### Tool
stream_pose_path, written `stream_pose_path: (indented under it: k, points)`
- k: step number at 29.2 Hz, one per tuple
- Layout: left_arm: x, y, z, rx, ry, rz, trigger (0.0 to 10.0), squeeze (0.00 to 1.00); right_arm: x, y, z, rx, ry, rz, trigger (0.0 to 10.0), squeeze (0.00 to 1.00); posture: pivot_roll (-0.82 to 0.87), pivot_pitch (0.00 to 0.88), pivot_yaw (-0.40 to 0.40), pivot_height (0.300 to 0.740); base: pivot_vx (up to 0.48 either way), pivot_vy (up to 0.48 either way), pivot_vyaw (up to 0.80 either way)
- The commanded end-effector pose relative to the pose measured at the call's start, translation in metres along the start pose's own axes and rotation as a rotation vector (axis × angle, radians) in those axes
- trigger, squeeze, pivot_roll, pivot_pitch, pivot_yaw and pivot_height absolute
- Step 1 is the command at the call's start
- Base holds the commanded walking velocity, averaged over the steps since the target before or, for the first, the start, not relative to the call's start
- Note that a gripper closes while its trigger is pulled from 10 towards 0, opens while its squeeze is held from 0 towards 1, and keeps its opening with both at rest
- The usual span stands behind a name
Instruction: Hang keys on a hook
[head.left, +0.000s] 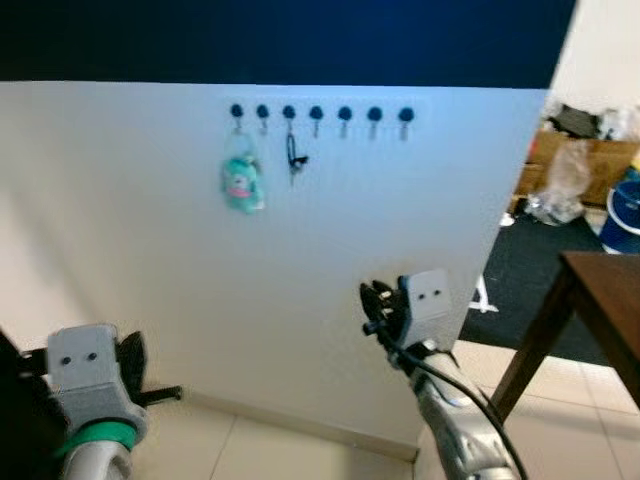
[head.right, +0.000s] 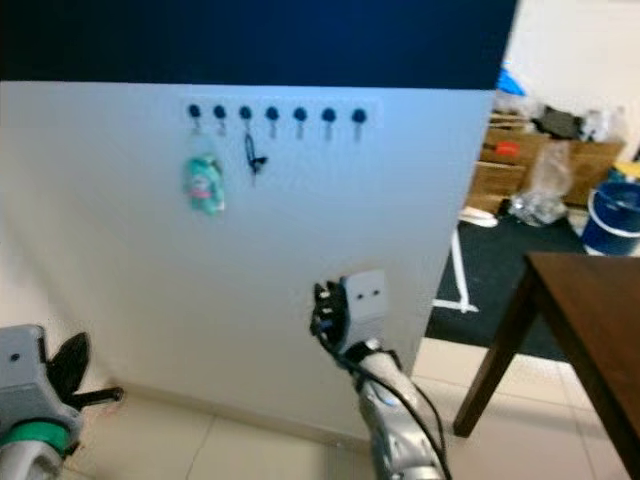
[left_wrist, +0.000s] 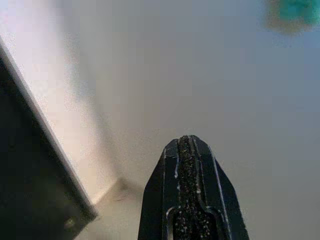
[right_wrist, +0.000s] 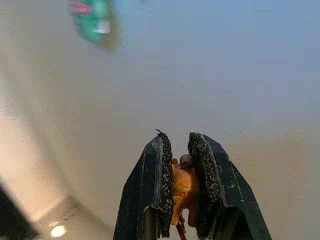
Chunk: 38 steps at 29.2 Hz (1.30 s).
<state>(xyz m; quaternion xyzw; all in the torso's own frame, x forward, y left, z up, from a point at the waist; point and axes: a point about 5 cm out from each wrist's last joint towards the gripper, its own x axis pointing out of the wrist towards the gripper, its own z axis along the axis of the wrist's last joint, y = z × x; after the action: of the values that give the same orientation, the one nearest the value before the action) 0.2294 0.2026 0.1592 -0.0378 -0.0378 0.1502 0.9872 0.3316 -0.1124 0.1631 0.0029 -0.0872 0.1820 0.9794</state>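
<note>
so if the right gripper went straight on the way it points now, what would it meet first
Probably the bare white wall panel. The right gripper, shut on a small orange key charm, points at it below the row of black hooks; depth is unclear.

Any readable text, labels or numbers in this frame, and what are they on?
None readable.
Teal plush keychain: pink patch on it, too blurred to tell whether it is lettering.
Hook rail, wall, blue bucket: no markings visible.
Orange keychain in the right gripper: no text visible.

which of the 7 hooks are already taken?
Two: the leftmost hook holds a teal plush keychain, and the third from left holds a dark key set. The other five are bare.
</note>
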Motion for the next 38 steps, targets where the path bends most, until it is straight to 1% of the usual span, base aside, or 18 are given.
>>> stream_pose_path:
  k: [1, 3, 5, 7, 16, 22, 28, 32, 34, 35, 38]
  points:
    - [-0.002, 0.001, -0.004, 0.008, 0.019, 0.0, 10.0, 0.0, -0.001, 0.005, -0.004, 0.019, 0.028, 0.044, 10.0, 0.0, -0.06, 0.0, 0.137, 0.74, 0.0, 0.0, 0.8]
    - [-0.002, 0.0, -0.005, 0.007, 0.021, -0.002, 10.0, 0.0, -0.001, 0.006, -0.005, 0.023, 0.035, 0.061, 10.0, 0.0, -0.06, 0.0, 0.137, 0.74, 0.0, 0.0, 0.8]
    - [-0.002, -0.001, -0.005, 0.003, 0.02, -0.007, 10.0, 0.0, -0.003, 0.007, -0.007, 0.067, 0.048, 0.068, 10.0, 0.0, -0.06, 0.0, 0.137, 0.74, 0.0, 0.0, 0.0]
    - [-0.002, -0.001, -0.005, 0.002, 0.019, -0.008, 10.0, 0.0, -0.003, 0.008, -0.007, 0.077, 0.046, 0.073, 10.0, 0.0, -0.06, 0.0, 0.137, 0.74, 0.0, 0.0, 0.0]
    - [-0.002, -0.003, -0.005, 0.012, 0.021, -0.026, 10.0, 0.0, -0.005, 0.011, -0.009, 0.077, 0.058, 0.092, 10.0, 0.0, -0.06, 0.0, 0.137, 0.74, 0.0, 0.0, 0.0]
    - [-0.002, -0.003, -0.007, 0.001, 0.023, -0.021, 10.0, 0.0, -0.006, 0.012, -0.009, 0.088, 0.063, 0.101, 10.0, 0.0, -0.06, 0.0, 0.137, 0.74, 0.0, 0.0, 0.0]
    - [-0.002, -0.004, -0.006, 0.007, 0.019, -0.027, 10.0, 0.0, -0.002, 0.011, 0.001, 0.089, 0.022, 0.101, 10.0, 0.0, -0.06, 0.0, 0.138, 0.74, 0.0, 0.0, 0.0]
    - [0.001, -0.002, -0.003, 0.02, -0.002, -0.016, 10.0, 0.0, 0.003, 0.011, 0.014, 0.093, -0.022, 0.117, 10.0, 0.0, -0.06, 0.0, 0.139, 0.74, 0.0, 0.0, 0.0]
    - [0.001, -0.002, -0.003, 0.02, -0.002, -0.016, 10.0, 0.0, 0.003, 0.011, 0.014, 0.093, -0.022, 0.117, 10.0, 0.0, -0.06, 0.0, 0.139, 0.74, 0.0, 0.0, 0.0]
    - [0.003, -0.002, -0.002, 0.018, -0.005, -0.015, 10.0, 0.0, 0.004, 0.009, 0.019, 0.092, -0.04, 0.121, 10.0, 0.0, -0.06, 0.001, 0.137, 0.74, 0.0, 0.0, 0.0]
    - [0.003, -0.003, -0.002, 0.015, -0.006, -0.021, 10.0, 0.0, 0.004, 0.008, 0.022, 0.089, -0.048, 0.118, 10.0, 0.0, -0.06, 0.001, 0.137, 0.74, 0.0, 0.0, 0.0]
